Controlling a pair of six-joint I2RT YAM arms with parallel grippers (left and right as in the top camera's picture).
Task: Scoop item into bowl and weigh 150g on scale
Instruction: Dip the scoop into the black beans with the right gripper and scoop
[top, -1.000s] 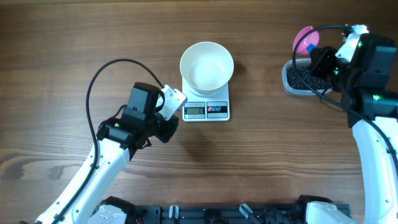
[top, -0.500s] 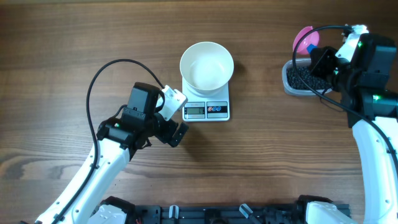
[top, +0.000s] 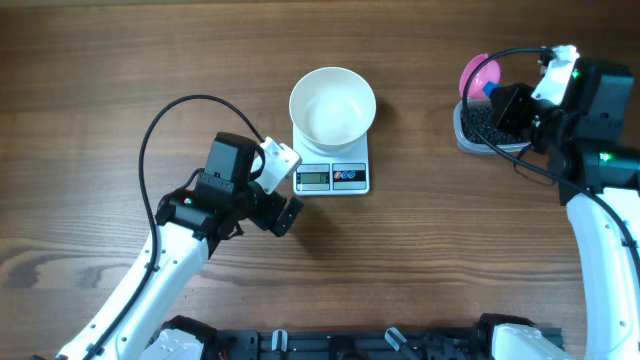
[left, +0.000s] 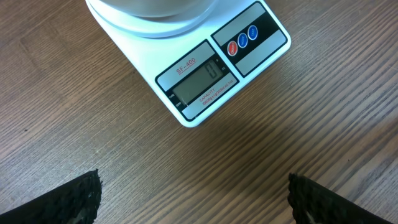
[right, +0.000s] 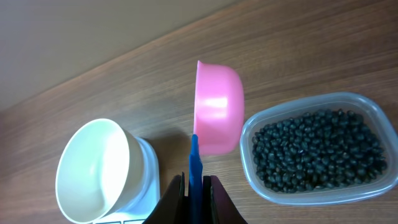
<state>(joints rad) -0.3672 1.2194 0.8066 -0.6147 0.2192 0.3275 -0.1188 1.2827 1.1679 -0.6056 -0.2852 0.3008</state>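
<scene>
The white bowl (top: 332, 105) stands on the scale (top: 333, 178) at mid-table, and its inside shows plain white. My left gripper (top: 287, 187) hovers just left of the scale's display, open wide with nothing between its fingers (left: 69, 200). From the left wrist view I look down on the display end of the scale (left: 205, 81). My right gripper (right: 195, 190) is shut on the blue handle (right: 194, 158) of a pink scoop (right: 217, 109), which is tipped on its side beside a clear tub (right: 372, 118). That tub holds the black beans, the item (right: 317, 149).
The clear tub (top: 462, 135) sits at the right edge of the wooden table, under my right arm. A black cable (top: 160, 120) loops from the left arm. The table's front edge carries a black rail (top: 330, 345).
My left gripper's jaws have spread from partly closed to wide open. My right gripper has carried the pink scoop a little to the left, over the tub's left end.
</scene>
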